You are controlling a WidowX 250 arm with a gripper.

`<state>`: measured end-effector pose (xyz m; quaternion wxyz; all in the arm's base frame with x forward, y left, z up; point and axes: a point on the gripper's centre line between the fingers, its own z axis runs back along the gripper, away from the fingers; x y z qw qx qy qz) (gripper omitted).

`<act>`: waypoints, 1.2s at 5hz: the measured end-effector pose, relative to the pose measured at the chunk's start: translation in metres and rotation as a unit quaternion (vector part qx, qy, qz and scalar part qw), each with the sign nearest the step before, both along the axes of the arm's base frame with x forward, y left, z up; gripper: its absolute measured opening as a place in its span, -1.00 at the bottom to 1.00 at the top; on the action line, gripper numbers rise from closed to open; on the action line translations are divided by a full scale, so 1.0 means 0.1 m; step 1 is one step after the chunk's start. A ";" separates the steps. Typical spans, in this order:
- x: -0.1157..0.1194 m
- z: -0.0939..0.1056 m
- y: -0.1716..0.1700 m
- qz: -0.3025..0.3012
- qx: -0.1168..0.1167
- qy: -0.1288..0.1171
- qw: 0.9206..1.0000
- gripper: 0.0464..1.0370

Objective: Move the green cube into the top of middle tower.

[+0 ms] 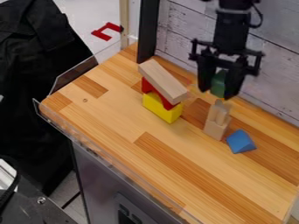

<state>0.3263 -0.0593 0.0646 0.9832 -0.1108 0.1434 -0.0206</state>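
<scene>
One hand (217, 92), parted just cube-wide, grips the green cube (219, 84).

above the black gripper (217, 92), a rounded black arm (230, 33) is ringed in grey and flanked by a looped cable (260, 18); the gripper is crossed by knobbed bars (248, 52).

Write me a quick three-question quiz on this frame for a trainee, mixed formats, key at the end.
1. True or false: the end effector is holding the green cube.

2. Fill in the blank: beside the narrow tower of pale wooden blocks lies a ____ triangular prism.

3. Multiple choice: what rests directly on the yellow rectangular block?
A) the green cube
B) the red arch-shaped block
C) the triangular prism

Key: 1 true; 2 blue; 3 B
</scene>
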 end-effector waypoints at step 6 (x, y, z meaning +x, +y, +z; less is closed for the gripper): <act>-0.03 0.00 -0.05 0.006 0.007 0.035 0.999 0.05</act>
